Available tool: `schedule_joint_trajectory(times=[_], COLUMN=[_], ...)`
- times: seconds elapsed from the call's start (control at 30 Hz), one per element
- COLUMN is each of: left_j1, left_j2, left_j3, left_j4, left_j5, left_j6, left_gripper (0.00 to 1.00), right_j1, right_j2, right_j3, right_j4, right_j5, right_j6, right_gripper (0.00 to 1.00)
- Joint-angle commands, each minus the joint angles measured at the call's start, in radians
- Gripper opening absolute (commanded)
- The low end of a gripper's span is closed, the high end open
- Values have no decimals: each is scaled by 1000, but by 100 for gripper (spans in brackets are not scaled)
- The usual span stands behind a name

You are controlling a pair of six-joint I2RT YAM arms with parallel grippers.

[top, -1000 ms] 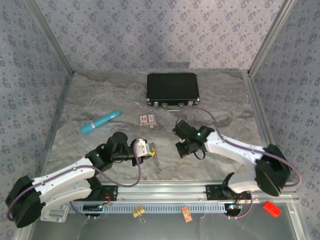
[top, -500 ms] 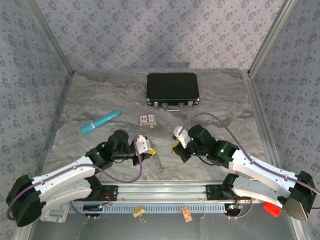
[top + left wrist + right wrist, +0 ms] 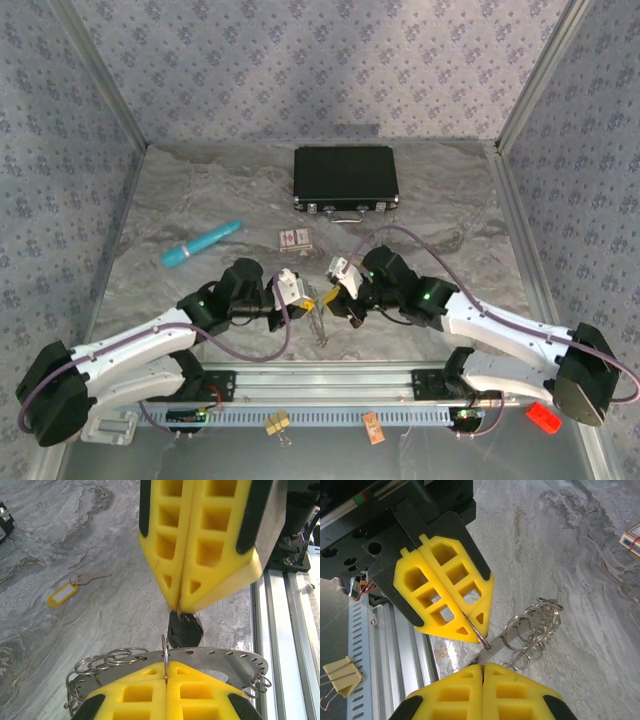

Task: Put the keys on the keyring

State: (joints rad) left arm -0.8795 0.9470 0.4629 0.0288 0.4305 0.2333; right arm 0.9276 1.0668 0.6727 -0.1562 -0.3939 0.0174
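Observation:
My left gripper (image 3: 166, 664) is shut on the keyring (image 3: 164, 652), a thin silver ring seen edge-on and standing up from its yellow fingertips. In the right wrist view the same keyring (image 3: 481, 636) sticks out of the left gripper (image 3: 477, 630). My right gripper (image 3: 180, 607) is shut, and a small black-headed key (image 3: 185, 630) hangs from its tips, just beyond the ring. Seen from above, the left gripper (image 3: 303, 296) and right gripper (image 3: 333, 290) almost meet tip to tip near the table's front. Another key with a yellow tag (image 3: 62, 594) lies on the marble.
A metal strip with holes (image 3: 220, 655) carrying several spare rings (image 3: 535, 627) lies under the grippers. Farther back are a black case (image 3: 345, 178), a red-and-white card box (image 3: 295, 239) and a blue tube (image 3: 200, 243). A binder clip (image 3: 340, 677) lies beyond the front rail.
The right arm has swung left and brought its gripper up to the left gripper. The left gripper has shifted slightly right. Both have stayed shut.

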Motion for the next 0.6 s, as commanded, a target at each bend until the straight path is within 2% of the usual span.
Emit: schedule_joint_trajectory(times=[0.0,0.57], left_j1=[-6,-7], left_j2=[5,4], left_j3=[33,39], left_j4=[19,20], left_j5=[28,47], left_j6=[-16,-24], left_gripper=[0,0], right_j1=[14,31], right_j2=[16,16], right_j3=[30,27], right_j4=[49,83], right_j5=[-27,53], right_j6=[-1,1], right_gripper=[0,0])
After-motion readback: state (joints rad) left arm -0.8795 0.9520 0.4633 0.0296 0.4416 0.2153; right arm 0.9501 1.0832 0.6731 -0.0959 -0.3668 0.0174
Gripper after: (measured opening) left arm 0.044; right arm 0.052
